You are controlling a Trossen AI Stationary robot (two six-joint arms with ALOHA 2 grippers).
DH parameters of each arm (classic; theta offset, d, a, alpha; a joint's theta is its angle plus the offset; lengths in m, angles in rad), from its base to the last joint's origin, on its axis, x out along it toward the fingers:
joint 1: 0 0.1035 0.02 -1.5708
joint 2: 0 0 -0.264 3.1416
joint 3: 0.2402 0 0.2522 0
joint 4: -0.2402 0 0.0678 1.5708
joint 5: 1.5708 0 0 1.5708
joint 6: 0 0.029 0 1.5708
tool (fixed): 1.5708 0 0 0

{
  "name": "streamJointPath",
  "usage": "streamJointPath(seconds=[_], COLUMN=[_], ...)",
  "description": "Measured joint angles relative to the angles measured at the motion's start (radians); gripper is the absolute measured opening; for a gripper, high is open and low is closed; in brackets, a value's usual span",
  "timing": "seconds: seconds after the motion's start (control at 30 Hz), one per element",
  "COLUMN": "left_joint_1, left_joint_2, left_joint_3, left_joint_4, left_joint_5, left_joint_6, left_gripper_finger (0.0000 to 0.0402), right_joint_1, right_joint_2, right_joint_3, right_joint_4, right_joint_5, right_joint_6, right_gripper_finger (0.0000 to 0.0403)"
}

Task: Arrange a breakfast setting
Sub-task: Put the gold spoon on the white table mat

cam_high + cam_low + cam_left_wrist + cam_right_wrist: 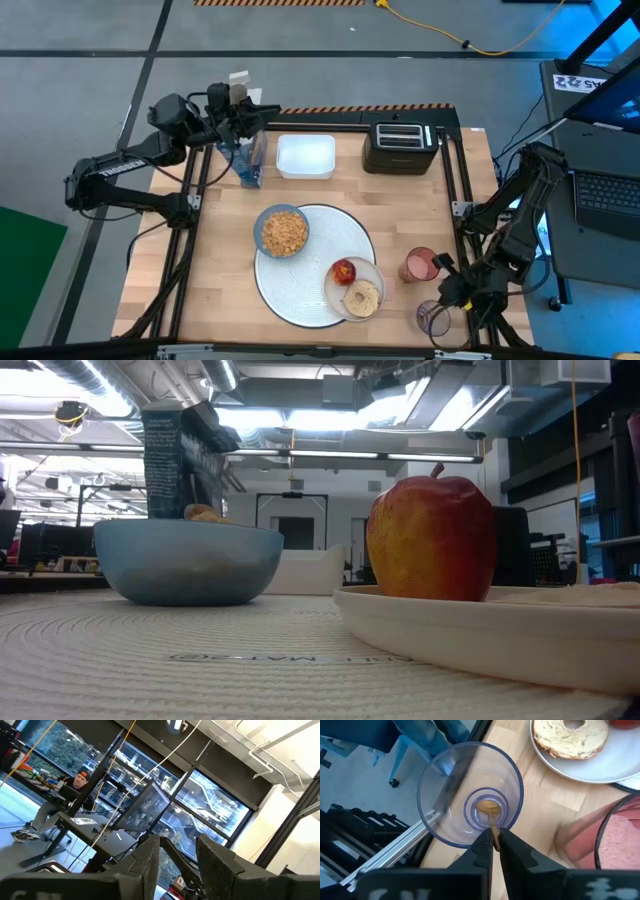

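Note:
The white round mat (318, 290) lies mid-table. On it stand the blue bowl (283, 232) of tan cereal and the cream plate (372, 275) with the red apple (345, 270) and the bagel (361, 297). The pink tumbler (420, 265) and the purple tumbler (433, 318) stand right of the mat. My right gripper (495, 845) hangs over the purple tumbler (470, 795), shut on the thin spoon (490, 812). My left gripper (177, 865) is open and empty at the far left, raised and facing into the room. My right gripper pinches the spoon's thin handle (494, 834) between its two fingertips, coming from above and pointing down. The spoon hangs upright below the fingers, with its bowl end (488, 808) down at the bottom of the purple tumbler.
A dark blue carton (245, 160) stands at the far left, below my left arm. The white square tub (305, 156) and the black toaster (398, 147) stand along the far edge. Bare wood lies left of the mat.

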Motion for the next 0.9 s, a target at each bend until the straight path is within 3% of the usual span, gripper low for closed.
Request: streamJointPath(seconds=[0.3, 0.9], left_joint_1=[0.000, 0.000], left_joint_2=[0.000, 0.020], left_joint_3=[0.000, 0.000], left_joint_4=[0.000, 0.003], left_joint_5=[-0.020, -0.068], left_joint_6=[0.000, 0.020], left_gripper_finger=[0.0119, 0.0119], right_joint_1=[0.000, 0.000], right_joint_2=[0.000, 0.000], right_joint_3=[0.022, 0.264], right_joint_4=[-0.014, -0.253], right_joint_5=[0.028, 0.051], right_joint_6=[-0.003, -0.026], right_gripper_finger=[0.0022, 0.0020])
